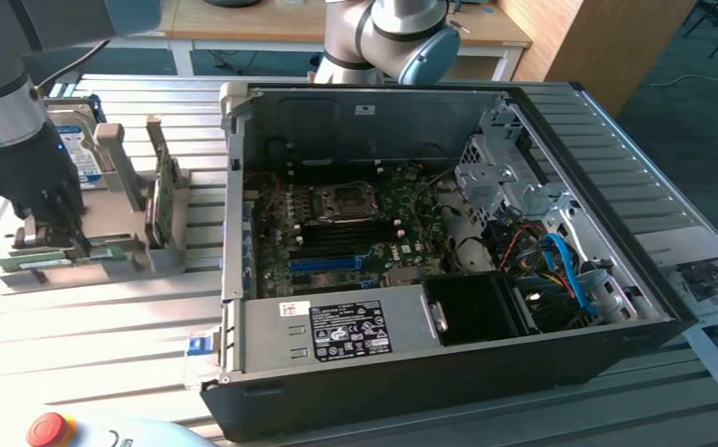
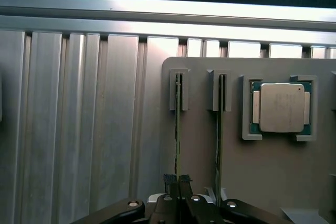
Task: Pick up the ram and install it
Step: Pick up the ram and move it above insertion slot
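Step in hand: picking up the ram; by my judgement the grasp is made and the stick is not yet out of its holder.
Claw: the claw (image 2: pixel 178 180) is pressed together on the thin upper edge of the ram (image 2: pixel 177 124), one dark pad on each face of the board. In the exterior view the claw (image 1: pixel 50 231) is low over the holder.
Ram: it stands on edge in a narrow slot of the grey holder (image 2: pixel 262 171).
Neighbours: a second stick (image 2: pixel 219 129) stands just beside it in a parallel slot, between the ram and the square silver processor (image 2: pixel 282 107). In the exterior view the hard drive (image 1: pixel 83 154) is at about 12 o'clock from the claw.
Holder place: on the ribbed metal table (image 1: pixel 86 326), at about 9 o'clock from the open computer case (image 1: pixel 458 372).
Goal place: the memory slots (image 1: pixel 321 250) on the motherboard (image 1: pixel 372 233) are inside the case, at about 3 o'clock from the claw and well apart from it.
Doing it well: I think the pull must go straight along the slot guides, with the board kept upright. Any tilt can jam the ram or push it against the second stick.
Grip care: the pads hold a thin edge, so the hold should be firm and square.
Risk: I cannot tell if the grip is at the middle of the stick; if not, the free end may swing.
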Motion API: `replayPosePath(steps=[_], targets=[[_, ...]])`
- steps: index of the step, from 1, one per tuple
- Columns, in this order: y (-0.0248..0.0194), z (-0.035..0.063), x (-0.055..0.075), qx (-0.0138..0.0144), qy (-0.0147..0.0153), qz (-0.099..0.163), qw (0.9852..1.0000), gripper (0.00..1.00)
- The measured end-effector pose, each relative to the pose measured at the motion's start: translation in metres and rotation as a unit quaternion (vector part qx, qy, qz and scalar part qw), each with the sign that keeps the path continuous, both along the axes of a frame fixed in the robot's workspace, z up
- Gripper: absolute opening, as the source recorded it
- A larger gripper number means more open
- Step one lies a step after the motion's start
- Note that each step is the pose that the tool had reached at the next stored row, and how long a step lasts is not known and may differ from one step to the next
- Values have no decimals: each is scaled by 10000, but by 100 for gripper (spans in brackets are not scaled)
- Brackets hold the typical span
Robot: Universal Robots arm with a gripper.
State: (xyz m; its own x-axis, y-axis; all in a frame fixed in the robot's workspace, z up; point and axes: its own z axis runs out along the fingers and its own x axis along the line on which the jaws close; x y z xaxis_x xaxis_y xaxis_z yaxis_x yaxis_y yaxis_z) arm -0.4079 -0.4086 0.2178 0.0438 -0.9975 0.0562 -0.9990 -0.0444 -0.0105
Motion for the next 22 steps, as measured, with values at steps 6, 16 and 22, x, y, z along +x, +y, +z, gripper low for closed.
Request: replayPosePath(steps=[6,16,22], targets=[[0,61,0,0,1,0,10000,12],[0,218,0,0,0,0,10000,12],[0,324,0,0,0,0,10000,12]])
